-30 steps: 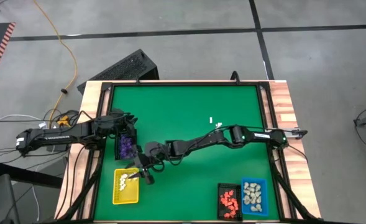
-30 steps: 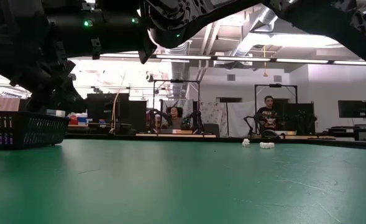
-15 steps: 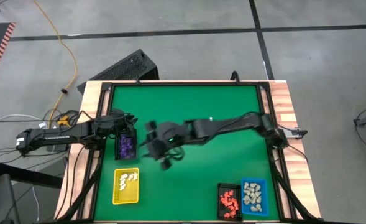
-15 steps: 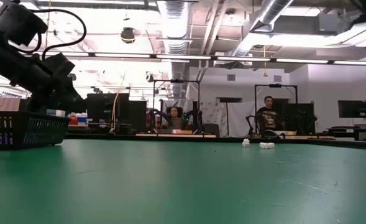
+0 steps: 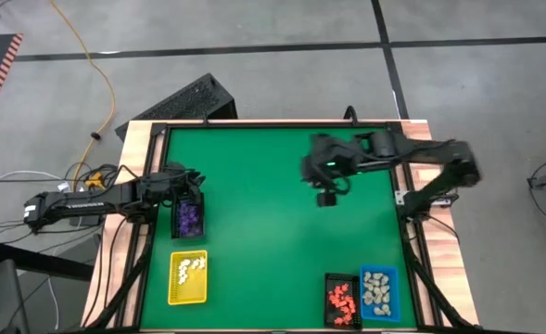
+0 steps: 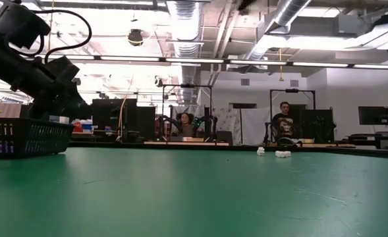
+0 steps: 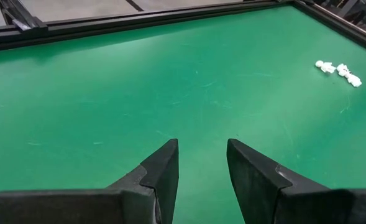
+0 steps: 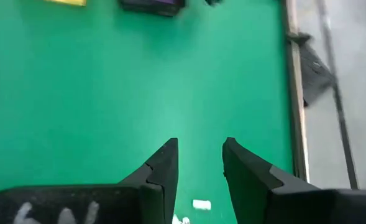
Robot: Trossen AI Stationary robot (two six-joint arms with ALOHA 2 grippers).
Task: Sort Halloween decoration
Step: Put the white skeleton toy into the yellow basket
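Swung back from the yellow tray, the right pincer now hangs over the counter's far right, partly open, empty. Left pincer hovers by the black tray of purple figurines, parted, empty. White figurines lie loose beneath the right pincer.

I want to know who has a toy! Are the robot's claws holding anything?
No. The left gripper and right gripper are both open, with nothing held between their fingers.
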